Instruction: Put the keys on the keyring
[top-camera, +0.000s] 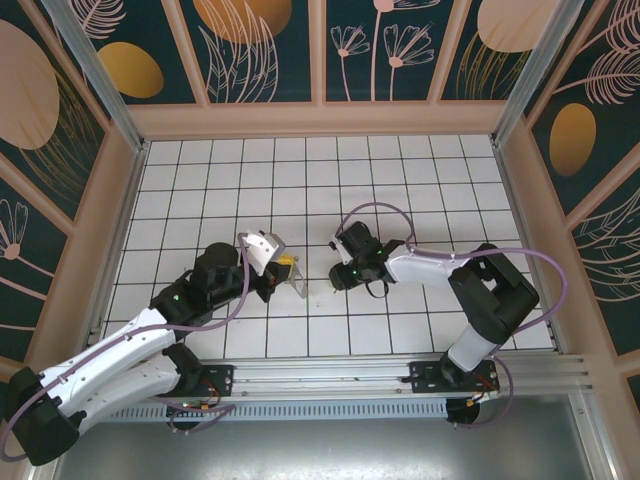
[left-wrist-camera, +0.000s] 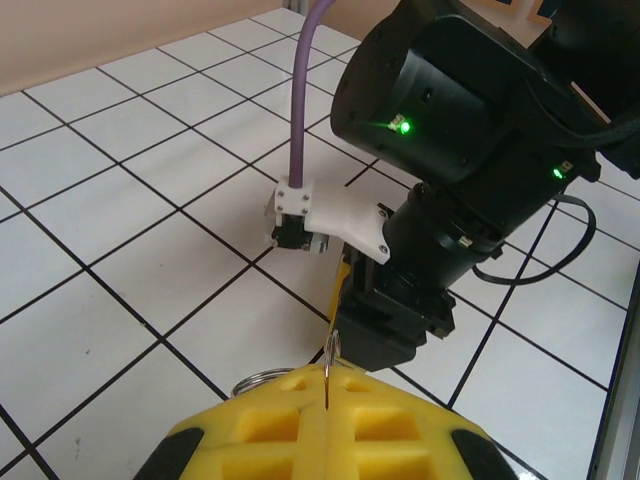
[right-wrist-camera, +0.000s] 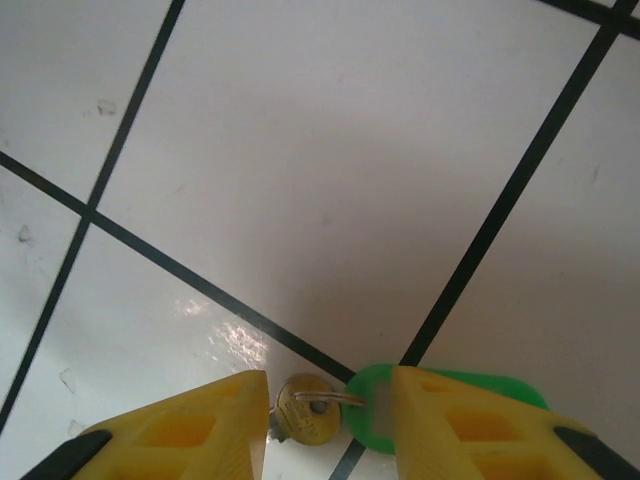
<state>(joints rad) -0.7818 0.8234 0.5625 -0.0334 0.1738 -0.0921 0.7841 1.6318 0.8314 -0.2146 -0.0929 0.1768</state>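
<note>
The keys are a small brass key joined by a thin wire loop to a bright-green tag, lying flat on the white tiles. My right gripper is open just above them, one yellow finger on each side: the key sits in the gap and the tag runs under the right finger. My left gripper is shut on the keyring, a thin metal ring seen edge-on, with a wire coil beside it. From above, the left gripper holds the pale loop close to the right gripper.
The right arm's black wrist and its purple cable stand directly in front of the left gripper. White tiled floor stretches to the back, enclosed by wooden walls. An aluminium rail runs along the near edge.
</note>
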